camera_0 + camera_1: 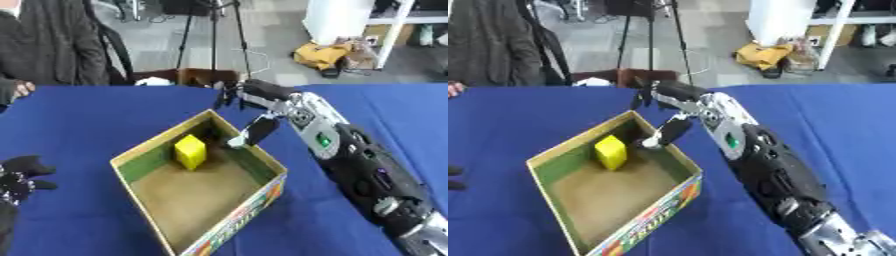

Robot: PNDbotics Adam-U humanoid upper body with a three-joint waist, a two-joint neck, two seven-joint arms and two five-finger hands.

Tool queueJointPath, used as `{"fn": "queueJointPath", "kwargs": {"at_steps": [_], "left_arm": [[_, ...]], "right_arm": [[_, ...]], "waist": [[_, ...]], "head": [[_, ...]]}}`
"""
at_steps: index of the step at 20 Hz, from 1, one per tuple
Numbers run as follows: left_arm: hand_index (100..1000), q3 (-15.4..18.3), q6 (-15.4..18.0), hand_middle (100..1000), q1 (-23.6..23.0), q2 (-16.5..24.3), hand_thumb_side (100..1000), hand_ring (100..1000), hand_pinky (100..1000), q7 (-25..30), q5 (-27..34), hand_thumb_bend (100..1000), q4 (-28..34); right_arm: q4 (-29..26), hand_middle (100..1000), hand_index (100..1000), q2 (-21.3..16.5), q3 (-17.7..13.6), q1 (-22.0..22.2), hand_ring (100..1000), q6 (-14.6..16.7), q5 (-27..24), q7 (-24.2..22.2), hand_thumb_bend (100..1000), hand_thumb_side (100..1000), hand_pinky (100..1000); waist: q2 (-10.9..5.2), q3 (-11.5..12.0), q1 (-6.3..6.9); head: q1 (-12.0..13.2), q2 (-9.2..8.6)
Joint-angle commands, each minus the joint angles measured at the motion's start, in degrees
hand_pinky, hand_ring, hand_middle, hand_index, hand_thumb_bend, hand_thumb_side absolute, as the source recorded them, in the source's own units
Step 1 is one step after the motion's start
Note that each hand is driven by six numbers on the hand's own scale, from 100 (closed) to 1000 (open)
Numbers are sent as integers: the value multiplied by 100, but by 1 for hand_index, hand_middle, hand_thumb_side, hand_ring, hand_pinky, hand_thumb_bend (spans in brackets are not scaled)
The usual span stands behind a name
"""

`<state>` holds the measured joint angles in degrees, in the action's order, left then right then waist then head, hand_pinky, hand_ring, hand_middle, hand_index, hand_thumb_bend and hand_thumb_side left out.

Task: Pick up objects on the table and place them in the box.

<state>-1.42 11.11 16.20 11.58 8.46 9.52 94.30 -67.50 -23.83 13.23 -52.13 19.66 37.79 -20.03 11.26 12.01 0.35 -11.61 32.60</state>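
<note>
One yellow plastic block (190, 151) already stands inside the open green-walled cardboard box (262, 197), toward its eleven o'clock corner, while the right hand (253, 131) hangs released above the rim, and the left hand (19, 177) idles relaxed at nine o'clock.

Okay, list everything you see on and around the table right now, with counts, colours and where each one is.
Table: one, covered in blue cloth, fills most of the view.
Box: one, open cardboard, green inner walls, brown floor, printed outside, at table centre.
Yellow block: one, yellow, inside the box near its far corner.
Tripod: one, dark, on the floor beyond the table.
Yellow bag: one, on the floor at the far right.
Right hand: one, black and silver, above the box's far corner; the fingers are open.
Left hand: one, black, open, at the left edge, holding nothing.
</note>
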Motion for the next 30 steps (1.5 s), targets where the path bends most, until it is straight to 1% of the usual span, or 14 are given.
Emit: {"fn": "queueJointPath", "kwargs": {"at_steps": [1, 2, 3, 4, 6, 8, 9, 11, 15, 18, 21, 25, 27, 30], "left_arm": [[736, 98, 16, 568, 41, 105, 892, 693, 594, -60, -18, 815, 67], [736, 117, 19, 568, 35, 111, 892, 694, 594, -79, -23, 815, 66], [736, 140, 23, 568, 30, 115, 891, 694, 594, -102, -28, 815, 63], [736, 160, 27, 568, 27, 120, 890, 695, 594, -123, -32, 815, 62], [736, 203, 35, 568, 25, 143, 889, 696, 593, -169, -43, 814, 57], [736, 239, 43, 569, 33, 171, 888, 698, 593, -209, -54, 813, 54], [736, 255, 48, 570, 42, 183, 886, 701, 593, -228, -58, 813, 52], [737, 288, 56, 571, 69, 206, 885, 703, 593, -265, -65, 813, 46], [735, 317, 64, 569, 101, 227, 886, 700, 593, -305, -76, 813, 31], [735, 325, 61, 568, 90, 217, 887, 699, 593, -312, -87, 814, 21], [734, 333, 61, 567, 76, 206, 888, 699, 592, -316, -95, 814, 14], [734, 338, 60, 567, 44, 194, 890, 699, 592, -324, -100, 814, 2], [734, 341, 59, 566, 26, 181, 891, 699, 591, -329, -102, 813, -7], [734, 342, 60, 566, 18, 174, 891, 699, 591, -333, -105, 813, -12]], "right_arm": [[-702, 729, 771, -436, -264, 56, 747, -197, -591, 345, 534, 514, 544], [-942, 728, 770, -545, -340, 159, 747, -283, -841, 471, 523, 538, 540], [-1216, 728, 766, -666, -447, 308, 746, -377, -1125, 629, 444, 625, 533], [-1480, 723, 763, -779, -544, 470, 745, -480, -1410, 784, 509, 567, 526], [-1980, 720, 758, -986, -783, 899, 743, -705, -2066, 1161, 480, 605, 516], [-2375, 715, 754, -1113, -1019, 1356, 740, -932, -2778, 1556, 477, 619, 505], [-2533, 711, 750, -1140, -1146, 1587, 736, -1029, -3134, 1758, 438, 645, 496], [-2827, 706, 746, -1177, -1432, 2094, 731, -1141, -3814, 2223, 428, 649, 489], [-3198, 661, 728, -1196, -1808, 2888, 685, -1185, -4631, 2902, 403, 642, 457], [-3392, 650, 723, -1150, -1953, 3338, 675, -1155, -5010, 3218, 400, 639, 450], [-3519, 659, 728, -1023, -2031, 3653, 682, -1148, -5186, 3356, 402, 639, 451], [-3597, 690, 746, -820, -2082, 3889, 700, -1174, -5215, 3402, 402, 652, 457], [-3608, 696, 750, -712, -2100, 3975, 703, -1179, -5211, 3410, 408, 670, 458], [-3618, 696, 750, -661, -2107, 4015, 703, -1181, -5205, 3409, 408, 670, 458]], "waist": [[-112, -89, 5], [-113, -141, 2], [-115, -206, 4], [-115, -260, 5], [-112, -393, 18], [-110, -507, 30], [-106, -566, 40], [-104, -683, 60], [-97, -860, 86], [-81, -961, 102], [-67, -1019, 114], [-62, -1065, 135], [-60, -1080, 147], [-60, -1085, 151]], "head": [[133, -84], [181, -85], [242, -85], [294, -85], [410, -94], [491, -111], [535, -121], [609, -130], [703, -125], [770, -103], [838, -66], [965, -1], [1073, 53], [1118, 78]]}}
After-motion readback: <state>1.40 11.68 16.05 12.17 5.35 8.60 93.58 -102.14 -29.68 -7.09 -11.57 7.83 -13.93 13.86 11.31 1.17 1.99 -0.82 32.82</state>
